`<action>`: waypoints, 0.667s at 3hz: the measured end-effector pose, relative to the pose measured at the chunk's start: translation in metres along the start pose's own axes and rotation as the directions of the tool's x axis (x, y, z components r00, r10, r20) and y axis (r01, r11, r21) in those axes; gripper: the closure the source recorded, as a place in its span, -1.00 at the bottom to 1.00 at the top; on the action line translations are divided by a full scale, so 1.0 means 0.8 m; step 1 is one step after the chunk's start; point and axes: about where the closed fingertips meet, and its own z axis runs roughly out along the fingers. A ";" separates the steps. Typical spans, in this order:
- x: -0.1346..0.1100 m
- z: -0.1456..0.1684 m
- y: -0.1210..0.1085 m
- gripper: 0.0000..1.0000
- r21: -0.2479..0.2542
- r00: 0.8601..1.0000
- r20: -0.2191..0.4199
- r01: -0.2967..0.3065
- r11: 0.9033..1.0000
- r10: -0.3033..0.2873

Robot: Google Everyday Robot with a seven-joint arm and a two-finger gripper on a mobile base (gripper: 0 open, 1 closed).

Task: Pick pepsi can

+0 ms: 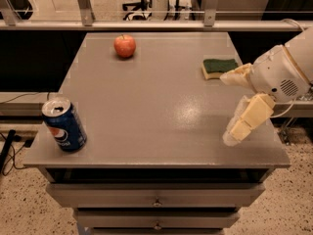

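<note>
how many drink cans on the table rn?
1. The blue aluminium pepsi can stands upright at the grey table's front-left corner; nothing visibly hides another. The gripper hovers open above the table's right side, apart from it.

A blue cylindrical aluminium pepsi can (63, 126) with a red-white-blue logo is seen; the cream two-finger gripper (226, 108) is held over the grey table (156, 97).

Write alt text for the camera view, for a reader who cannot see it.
A blue pepsi can stands upright at the front left corner of a grey table, while the robot's gripper hovers over the right edge, jaws open, far from the can. A red apple sits at the back and a green sponge at the back right.
</note>
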 end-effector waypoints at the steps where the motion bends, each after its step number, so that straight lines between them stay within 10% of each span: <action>1: 0.000 0.000 0.000 -1.00 0.000 1.000 0.002 0.000 1.000 0.000; 2: -0.012 0.011 0.000 -1.00 -0.019 0.996 0.089 0.007 1.000 -0.005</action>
